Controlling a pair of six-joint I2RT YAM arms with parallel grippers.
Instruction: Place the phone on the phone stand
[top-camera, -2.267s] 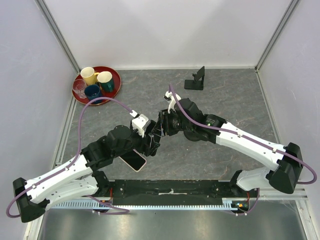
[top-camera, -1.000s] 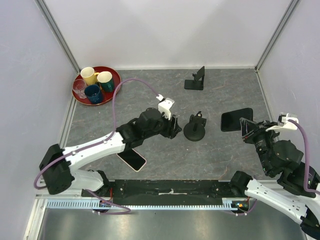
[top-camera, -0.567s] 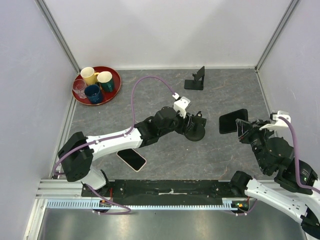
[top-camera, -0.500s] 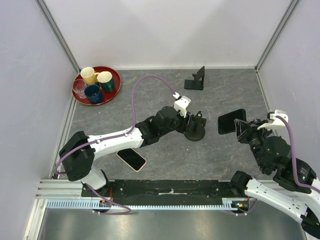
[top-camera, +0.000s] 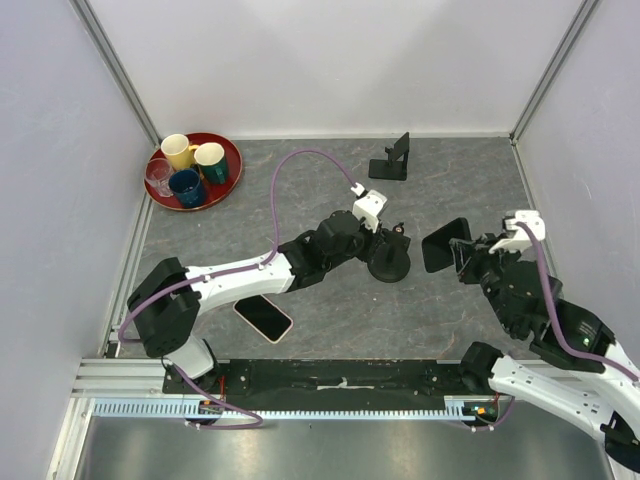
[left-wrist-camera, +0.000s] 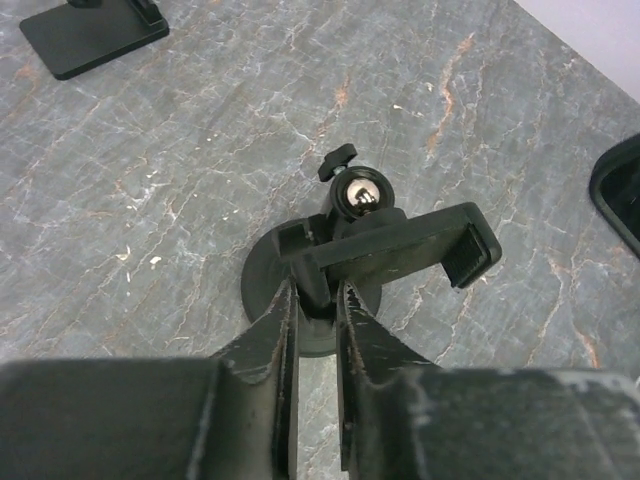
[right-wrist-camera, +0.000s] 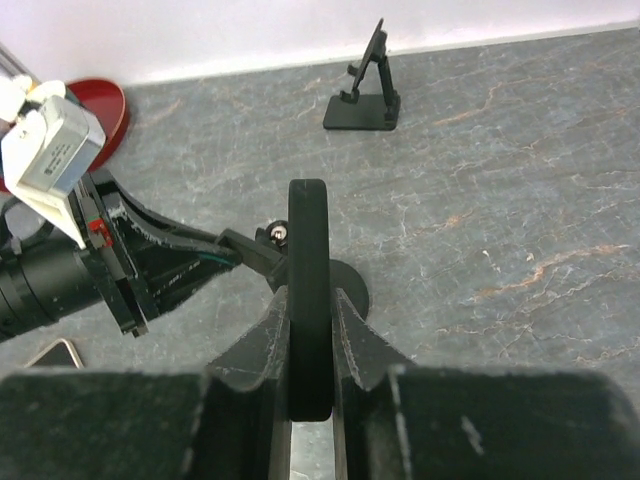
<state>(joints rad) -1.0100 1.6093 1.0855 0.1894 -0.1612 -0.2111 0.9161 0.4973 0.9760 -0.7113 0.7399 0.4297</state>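
The left gripper (left-wrist-camera: 313, 298) is now at the round-based mount (top-camera: 388, 264) in the middle of the table (top-camera: 300, 190). A second ago it hung short of the mount with its jaws wide. They have since drawn in to a narrow gap, and the fingers (left-wrist-camera: 283, 305) sit tight on either side of the neck under the clamp, gripping it as far as the wrist view shows. The mount itself has not shifted. The right gripper (top-camera: 464, 256) stays clamped on the phone (top-camera: 442, 244), which stands on edge between its fingers with the dark face turned left. Over the last second this arm has carried the phone a little leftward, closer to the mount, though the two remain apart. The stand (top-camera: 392, 160) is where it was, far centre and close to the back wall. It is upright with its back plate tilted, well apart from both grippers and with nothing on it. A second phone (top-camera: 263, 318) still lies flat, near left, beneath the left arm. The red tray (top-camera: 236, 162) of cups remains in the far left corner.
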